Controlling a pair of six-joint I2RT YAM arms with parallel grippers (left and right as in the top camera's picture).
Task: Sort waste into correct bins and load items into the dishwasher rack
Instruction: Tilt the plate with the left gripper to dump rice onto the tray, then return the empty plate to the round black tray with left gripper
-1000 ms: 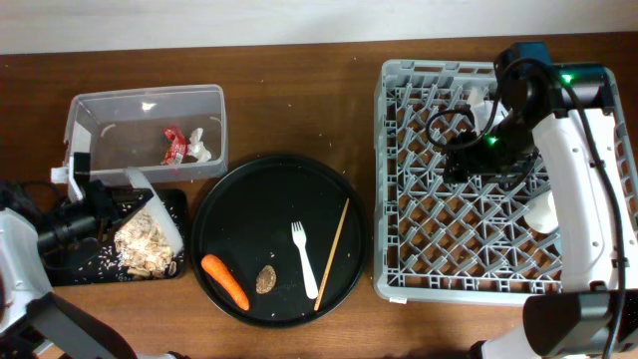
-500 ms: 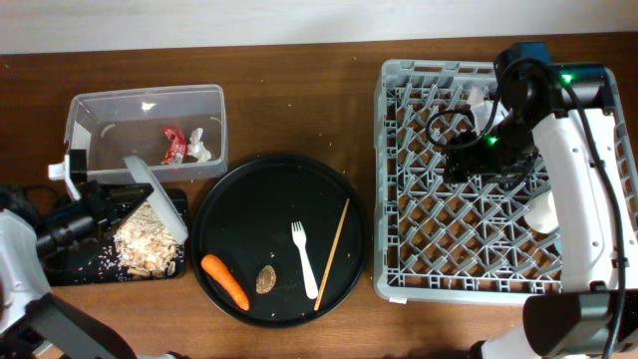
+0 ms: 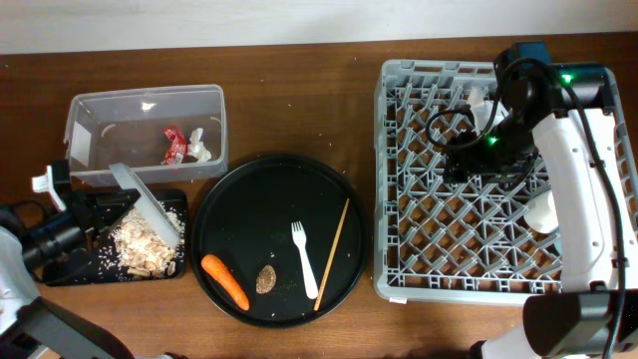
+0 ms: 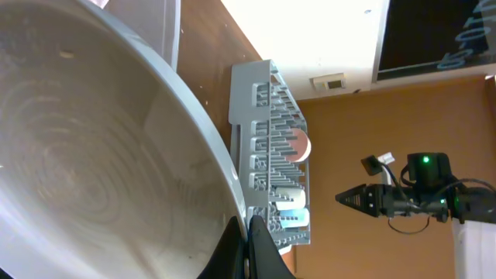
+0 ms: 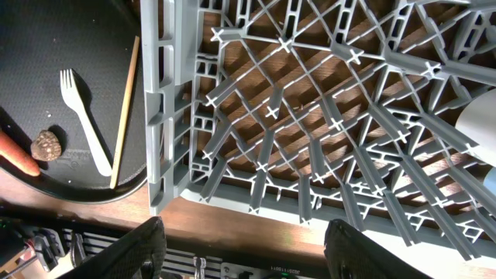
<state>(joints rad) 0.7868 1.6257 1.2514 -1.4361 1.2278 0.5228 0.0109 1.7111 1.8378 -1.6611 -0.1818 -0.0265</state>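
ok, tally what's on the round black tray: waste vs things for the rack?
On the round black tray:
Waste: 2 (carrot, pit)
Rack items: 2 (fork, wooden stick)
Total: 4

No words or numbers can be read; faint blue marks on a dark panel (image 4: 434,35) are too blurred.

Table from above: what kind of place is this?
It looks like a robot lab's pretend kitchen clean-up spot: a dish rack, a plate tipped over a scraps bin, on a wooden table.
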